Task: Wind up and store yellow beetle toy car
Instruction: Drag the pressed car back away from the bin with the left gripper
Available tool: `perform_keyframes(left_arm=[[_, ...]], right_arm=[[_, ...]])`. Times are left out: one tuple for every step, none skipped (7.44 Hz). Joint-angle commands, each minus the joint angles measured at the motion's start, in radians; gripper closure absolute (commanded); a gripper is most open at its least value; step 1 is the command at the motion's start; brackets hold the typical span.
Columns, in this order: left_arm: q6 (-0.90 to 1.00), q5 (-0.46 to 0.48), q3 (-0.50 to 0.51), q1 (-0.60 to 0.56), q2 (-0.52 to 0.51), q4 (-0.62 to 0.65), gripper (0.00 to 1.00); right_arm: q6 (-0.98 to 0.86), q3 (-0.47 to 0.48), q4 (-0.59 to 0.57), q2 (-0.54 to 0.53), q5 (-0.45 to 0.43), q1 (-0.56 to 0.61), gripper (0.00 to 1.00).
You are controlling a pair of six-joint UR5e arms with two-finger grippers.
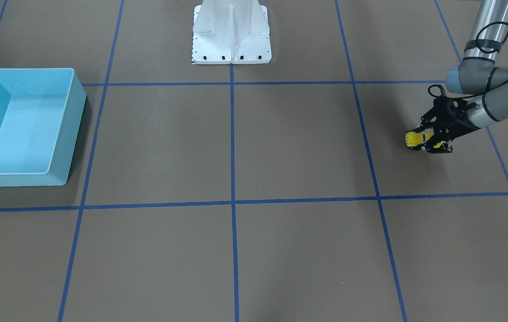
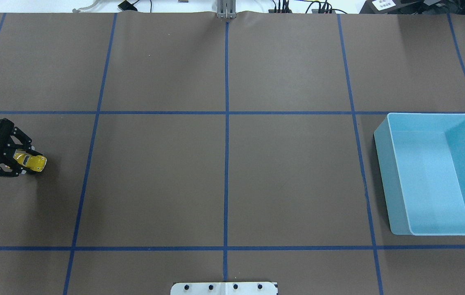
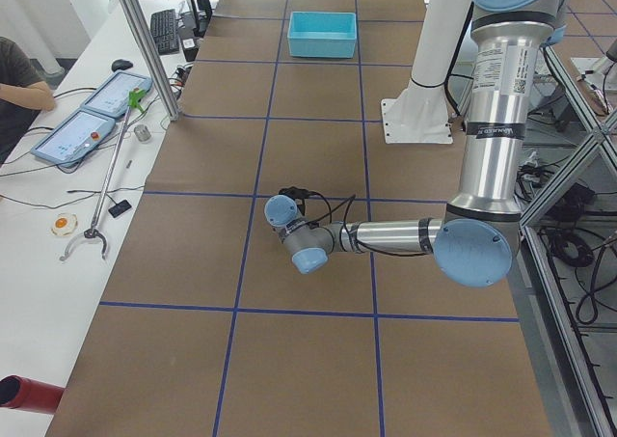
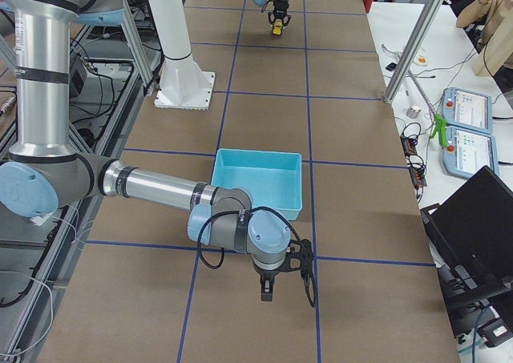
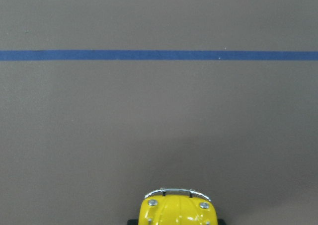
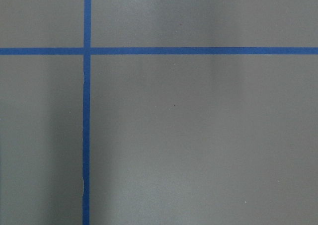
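The yellow beetle toy car (image 2: 35,163) is at the table's far left, low at the brown surface, held between the fingers of my left gripper (image 2: 22,163). In the front view the car (image 1: 415,139) pokes out of the left gripper (image 1: 433,137) towards the table's middle. The left wrist view shows only the car's yellow bonnet and chrome bumper (image 5: 177,208) at the bottom edge. The light-blue bin (image 2: 392,176) stands empty at the far right. My right gripper (image 4: 268,289) shows only in the exterior right view, low over the table near the bin (image 4: 256,207); I cannot tell whether it is open or shut.
The white robot base (image 1: 231,36) stands at the middle of the robot's side. Blue tape lines (image 2: 226,164) divide the brown table into squares. Operators' tablets and tools (image 3: 96,119) lie on the white side bench beyond the table's far edge.
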Motion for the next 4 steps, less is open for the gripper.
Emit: perform_keyframes(left_arm=[[0.002,-0.015,0.020,-0.018,0.000,-0.022,1.00],[0.006,-0.028,0.043,-0.026,0.000,-0.045,1.00],[0.020,-0.028,0.057,-0.029,0.000,-0.049,1.00],[0.023,-0.029,0.057,-0.035,0.000,-0.049,1.00]], right_arm=[[0.001,0.000,0.000,0.000,0.000,0.000,0.00],[0.001,0.001,0.000,0.000,0.000,0.000,0.00],[0.001,0.000,0.000,0.000,0.000,0.001,0.00],[0.001,0.000,0.000,0.000,0.000,0.001,0.00]])
